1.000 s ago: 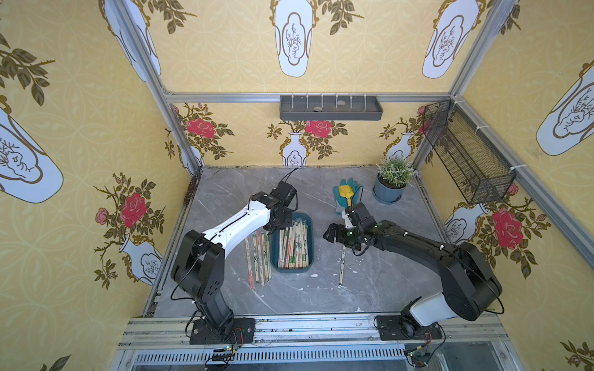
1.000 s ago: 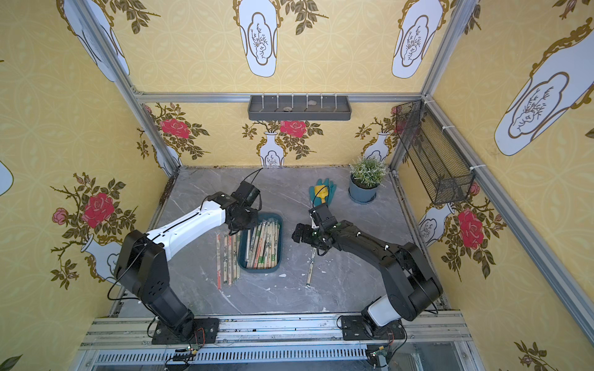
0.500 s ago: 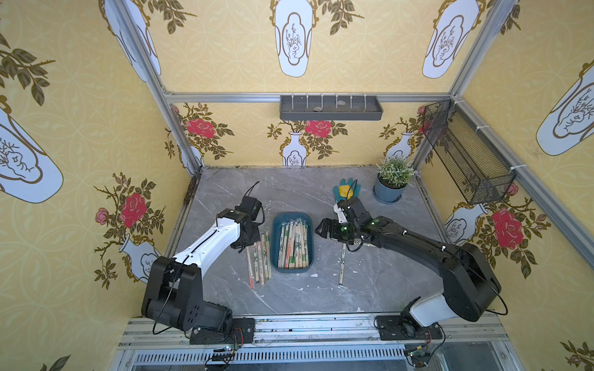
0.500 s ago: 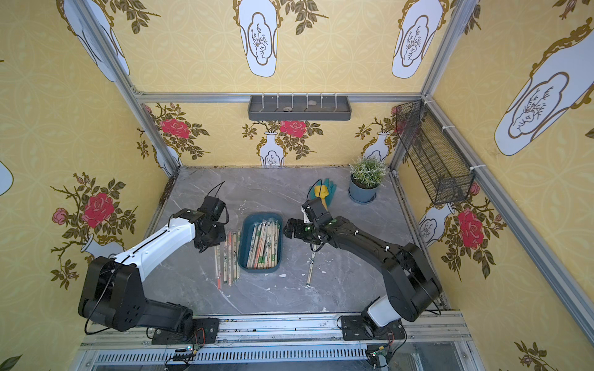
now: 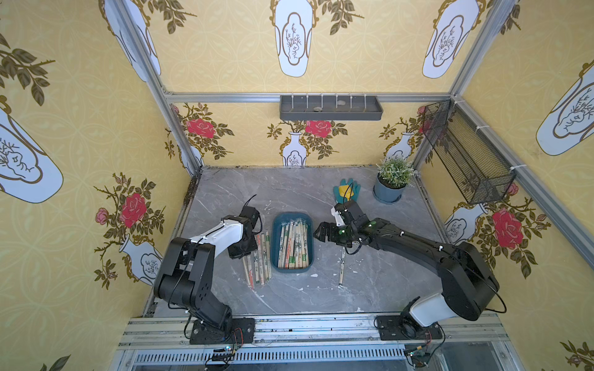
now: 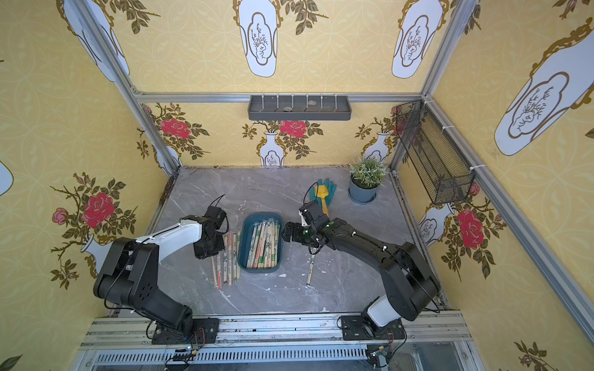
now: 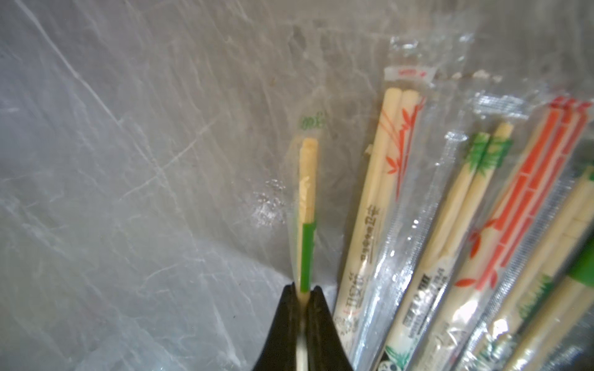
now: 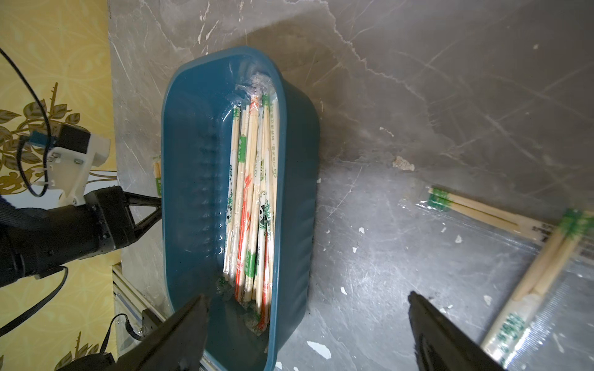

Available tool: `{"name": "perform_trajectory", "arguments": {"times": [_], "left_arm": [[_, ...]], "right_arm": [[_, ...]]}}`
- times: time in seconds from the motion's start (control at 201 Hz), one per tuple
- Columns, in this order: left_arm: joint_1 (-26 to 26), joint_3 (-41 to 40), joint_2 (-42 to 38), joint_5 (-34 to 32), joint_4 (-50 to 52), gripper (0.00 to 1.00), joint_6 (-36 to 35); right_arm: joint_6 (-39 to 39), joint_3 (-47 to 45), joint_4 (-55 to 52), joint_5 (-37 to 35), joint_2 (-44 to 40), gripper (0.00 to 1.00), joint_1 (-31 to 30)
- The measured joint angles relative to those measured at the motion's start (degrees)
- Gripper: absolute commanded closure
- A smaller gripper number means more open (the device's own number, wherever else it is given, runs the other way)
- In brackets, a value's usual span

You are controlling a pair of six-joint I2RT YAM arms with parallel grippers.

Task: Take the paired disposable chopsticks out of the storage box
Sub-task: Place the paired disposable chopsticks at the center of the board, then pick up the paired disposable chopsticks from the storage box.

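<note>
The teal storage box point(image 5: 274, 244) point(image 6: 242, 245) stands mid-table, with several paired disposable chopsticks point(image 5: 293, 245) point(image 8: 250, 199) lying lengthwise in it. My left gripper point(image 5: 241, 255) point(image 7: 302, 290) is to the left of the box, low over the table. It is shut on a green-marked wrapped pair point(image 7: 307, 208). Beside it several wrapped pairs point(image 5: 259, 260) point(image 7: 385, 199) lie in a row on the table. My right gripper point(image 5: 319, 233) point(image 8: 307, 295) is open at the box's right wall point(image 8: 295, 192), both fingers over the table.
More wrapped pairs point(image 5: 342, 266) point(image 8: 482, 208) lie on the table under my right arm. A teal glove with a yellow shovel point(image 5: 346, 189) and a plant pot point(image 5: 389, 189) stand at the back right. A grey tray point(image 5: 331, 107) and a wire basket point(image 5: 466, 154) hang on the walls.
My left gripper has swung from over the box to the left and come down beside the row of pairs on the table. My right gripper has moved left to the box's right wall.
</note>
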State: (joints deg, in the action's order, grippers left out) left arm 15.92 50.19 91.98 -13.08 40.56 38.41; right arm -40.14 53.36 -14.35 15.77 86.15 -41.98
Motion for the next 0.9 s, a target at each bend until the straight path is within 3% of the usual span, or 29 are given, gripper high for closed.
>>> {"name": "perform_trajectory", "arguments": {"times": [0.08,0.239,0.558,0.896], "left_arm": [[0.0,0.24,-0.28,0.04,0.02,0.72,0.13],[-0.02,1.64,-3.37,0.11,0.59,0.62,-0.13],[1.51,7.76,-11.23,3.54,3.8,0.56,-1.97],[12.9,18.53,-6.99,9.22,3.17,0.54,-0.87]], "right_arm": [[-0.33,-0.26,-0.07,-0.07,-0.48,0.02,-0.02],[-0.35,-0.55,0.37,-0.09,-1.2,0.02,-0.04],[-0.48,-0.96,2.03,0.02,-2.05,0.02,0.17],[-1.62,-1.53,2.93,1.11,-2.45,0.03,0.57]]}}
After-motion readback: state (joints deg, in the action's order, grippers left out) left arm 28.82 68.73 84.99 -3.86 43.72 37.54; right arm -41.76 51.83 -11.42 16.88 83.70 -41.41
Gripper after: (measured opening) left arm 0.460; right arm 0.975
